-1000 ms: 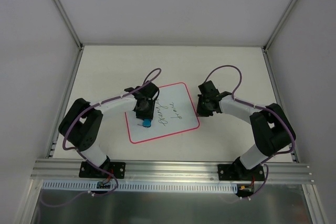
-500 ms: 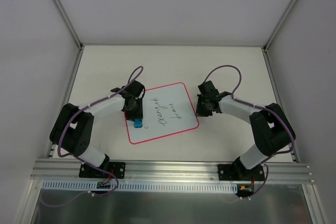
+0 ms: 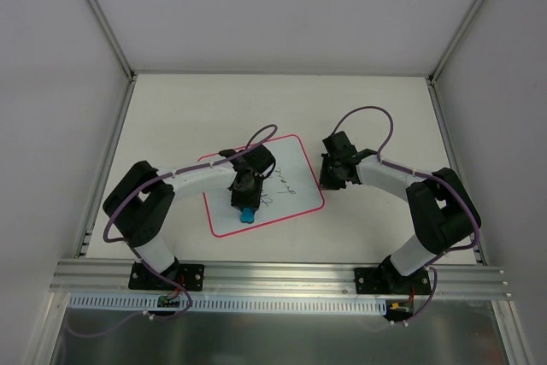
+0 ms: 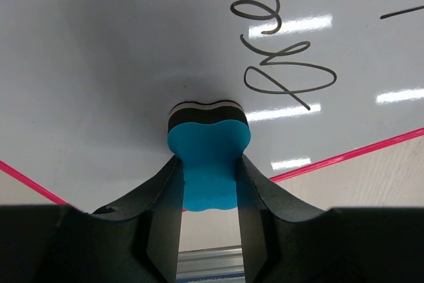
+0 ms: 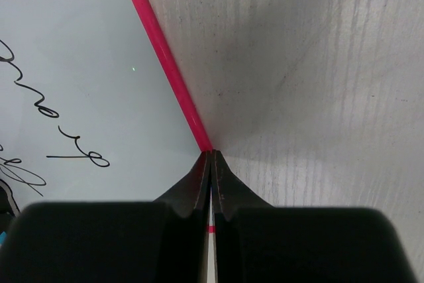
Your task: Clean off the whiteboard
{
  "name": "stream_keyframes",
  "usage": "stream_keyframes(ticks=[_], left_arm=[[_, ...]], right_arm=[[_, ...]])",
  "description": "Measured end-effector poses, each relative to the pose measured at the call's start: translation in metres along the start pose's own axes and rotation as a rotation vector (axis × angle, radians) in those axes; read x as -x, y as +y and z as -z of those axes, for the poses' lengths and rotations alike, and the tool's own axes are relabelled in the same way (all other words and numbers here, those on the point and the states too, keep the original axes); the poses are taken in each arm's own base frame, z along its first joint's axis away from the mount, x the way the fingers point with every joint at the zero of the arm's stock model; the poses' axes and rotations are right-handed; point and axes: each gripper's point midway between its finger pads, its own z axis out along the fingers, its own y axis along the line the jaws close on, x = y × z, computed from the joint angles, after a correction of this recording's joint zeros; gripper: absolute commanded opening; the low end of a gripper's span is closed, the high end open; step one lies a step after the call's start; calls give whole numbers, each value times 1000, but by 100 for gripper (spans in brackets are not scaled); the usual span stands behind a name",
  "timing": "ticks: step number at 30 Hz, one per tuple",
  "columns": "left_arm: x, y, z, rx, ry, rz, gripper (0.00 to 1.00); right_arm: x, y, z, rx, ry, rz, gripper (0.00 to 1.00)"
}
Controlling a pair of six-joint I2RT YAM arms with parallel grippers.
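whiteboard [image 3: 299,168] lies lengthwise left-right, right end farther; left tool [image 4: 208,183] clamps eraser [image 4: 209,142], right tool [image 5: 211,158] pressed together.

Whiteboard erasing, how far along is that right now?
Partway. The whiteboard looks blank on its left part. In hand: the left gripper holds the blue eraser against it, while the right gripper, shut, rests at its pink edge. Left: the handwriting beside the eraser.

Whiteboard [image 3: 299,160] scribbles [image 3: 285,187] too small to read, partly under L hand [image 3: 246,203].
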Motion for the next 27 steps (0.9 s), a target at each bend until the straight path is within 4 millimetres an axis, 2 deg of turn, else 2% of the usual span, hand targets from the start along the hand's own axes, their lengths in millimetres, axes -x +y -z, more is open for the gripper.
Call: stream_keyframes(ticks=[5, 9, 13, 16, 22, 27], left_arm=[[2, 1, 0, 9, 11, 16, 0], [12, 14, -1, 5, 16, 69, 0], [34, 40, -1, 26, -3, 138, 0], [50, 53, -3, 56, -16, 156, 0], [76, 55, -7, 81, -18, 115, 0], [112, 51, -10, 78, -63, 91, 0]], right_arm=[[0, 0, 0, 1, 0, 0, 0], [1, 2, -1, 9, -4, 0, 0], [2, 5, -2, 21, -6, 0, 0], [2, 5, -2, 25, -8, 1, 0], [3, 6, -3, 28, -14, 1, 0], [4, 6, -3, 30, -16, 2, 0]])
